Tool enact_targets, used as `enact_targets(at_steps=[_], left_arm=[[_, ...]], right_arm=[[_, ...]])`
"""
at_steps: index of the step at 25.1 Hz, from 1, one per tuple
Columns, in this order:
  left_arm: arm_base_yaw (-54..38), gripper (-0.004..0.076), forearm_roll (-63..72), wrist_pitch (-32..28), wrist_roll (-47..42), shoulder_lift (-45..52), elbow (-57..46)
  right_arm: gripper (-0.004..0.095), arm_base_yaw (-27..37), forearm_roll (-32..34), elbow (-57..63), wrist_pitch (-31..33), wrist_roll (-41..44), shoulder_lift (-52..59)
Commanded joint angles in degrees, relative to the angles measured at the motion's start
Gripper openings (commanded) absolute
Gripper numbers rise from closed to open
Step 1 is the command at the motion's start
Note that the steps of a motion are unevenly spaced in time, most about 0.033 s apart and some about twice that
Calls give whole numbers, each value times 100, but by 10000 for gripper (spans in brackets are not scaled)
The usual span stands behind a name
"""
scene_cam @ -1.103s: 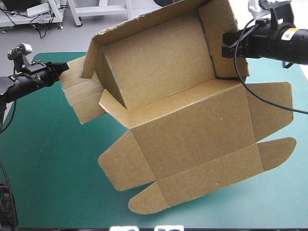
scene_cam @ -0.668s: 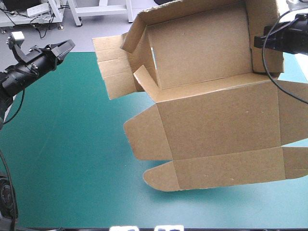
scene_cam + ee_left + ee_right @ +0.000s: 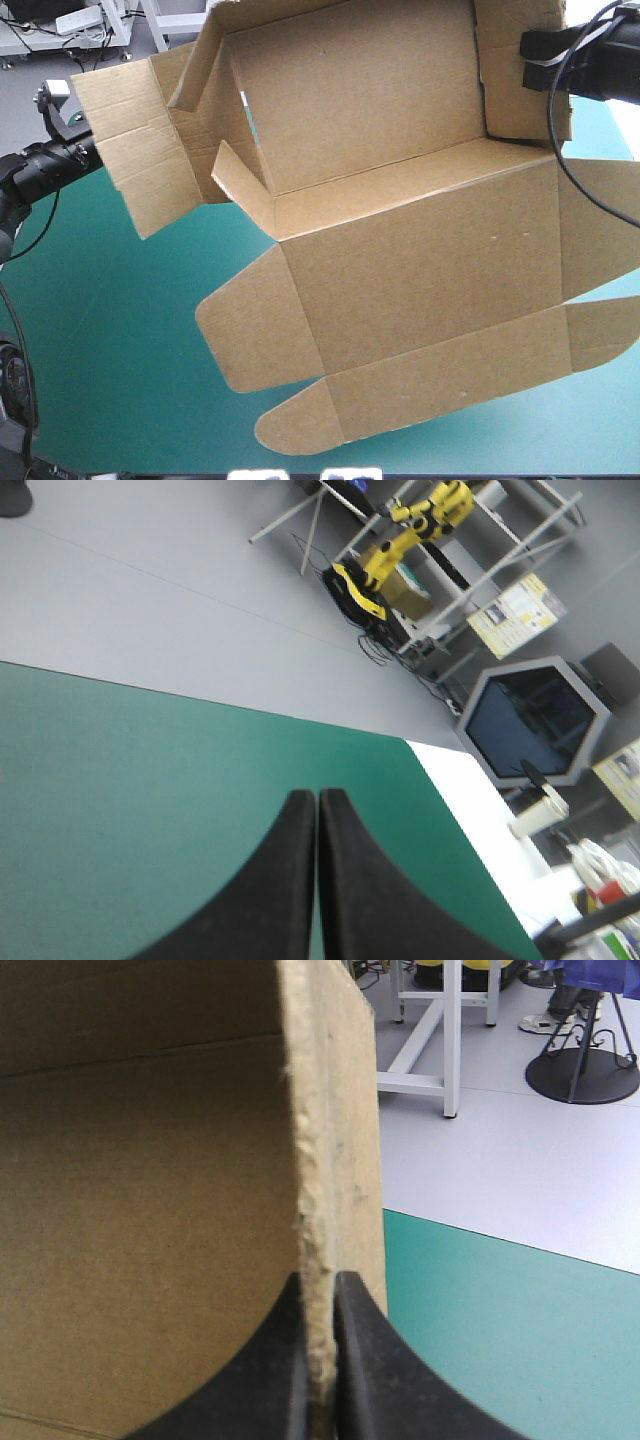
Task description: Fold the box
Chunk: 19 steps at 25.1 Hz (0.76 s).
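The brown box (image 3: 420, 260) hangs in the air above the teal-green counter (image 3: 90, 340), tipped so its open inside shows. The right pincer (image 3: 318, 1278) holds it up. Its two black fingers are squeezed onto the thin edge of the side wall (image 3: 345, 1110), one finger on each face. I think the box is lifted so the loose flaps hang free. The right arm reaches in level, high over the far edge. The left pincer (image 3: 317, 795) is closed with nothing in it, and only bare counter lies ahead of it. From above, its tip hides behind the box's side flap (image 3: 135, 150). I cannot tell if they touch.
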<state>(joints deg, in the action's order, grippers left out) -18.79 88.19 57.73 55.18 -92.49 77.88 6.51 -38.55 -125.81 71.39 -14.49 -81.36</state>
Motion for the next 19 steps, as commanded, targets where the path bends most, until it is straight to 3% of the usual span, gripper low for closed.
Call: enact_targets(at_steps=[1,3,19], left_arm=[[-7,-3,498,1028,101,173,191],[-7,-3,621,1713,105,184,200],[304,-3,537,1700,-173,1022,200]], right_arm=[[-9,33,-416,-149,-362,78,92],[-9,33,-428,-140,-384,78,37],[-6,7,-821,-140,-460,-108,-719]])
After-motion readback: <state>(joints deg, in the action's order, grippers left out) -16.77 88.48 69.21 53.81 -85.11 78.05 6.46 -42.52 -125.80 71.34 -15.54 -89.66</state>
